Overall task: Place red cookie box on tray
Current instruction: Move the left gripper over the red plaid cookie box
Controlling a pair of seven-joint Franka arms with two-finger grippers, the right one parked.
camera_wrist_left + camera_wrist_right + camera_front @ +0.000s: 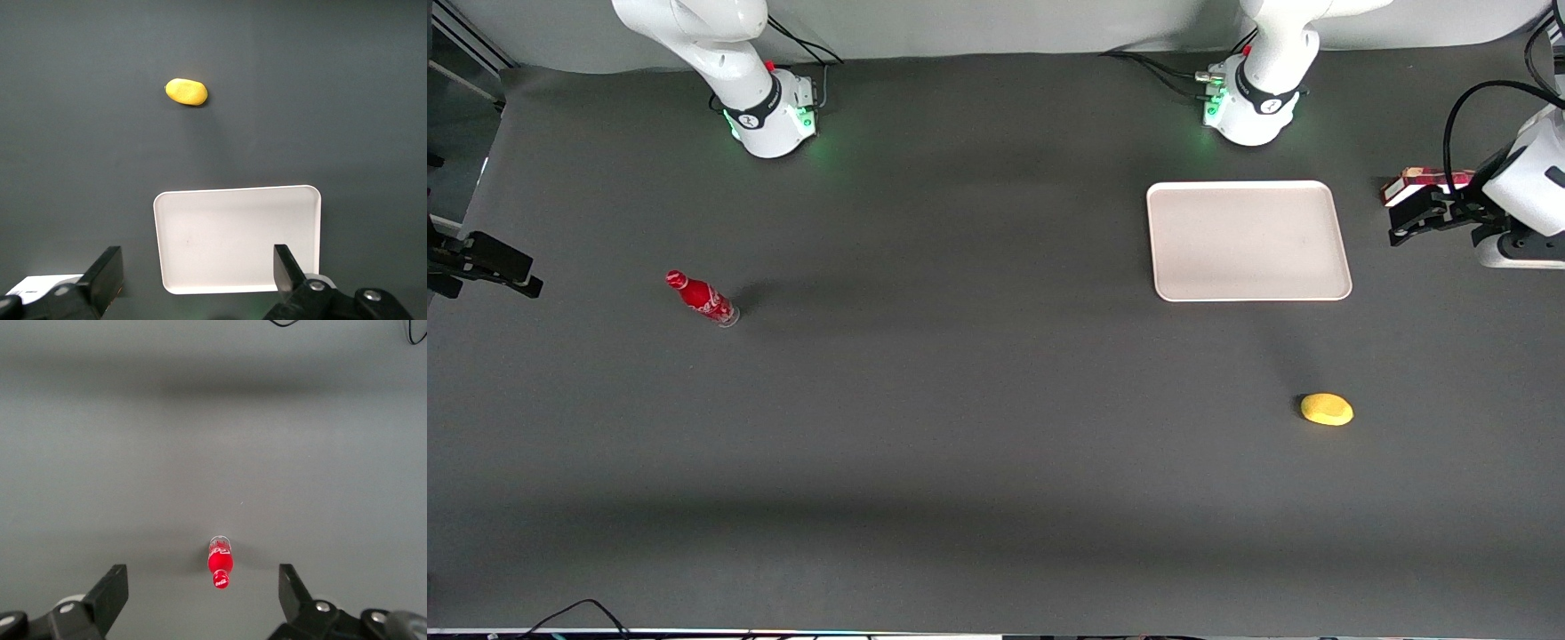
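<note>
The red cookie box lies on the dark table beside the tray, toward the working arm's end of the table. It shows a red printed face and a white end, and the arm partly covers it. My left gripper hangs open above the table close to the box, with nothing between its fingers. In the left wrist view the gripper is wide open over the tray's edge. Only a white corner of the cookie box shows beside one finger. The tray holds nothing.
A yellow rounded object lies nearer the front camera than the tray. A small red soda bottle stands toward the parked arm's end. The working arm's base is close to the tray.
</note>
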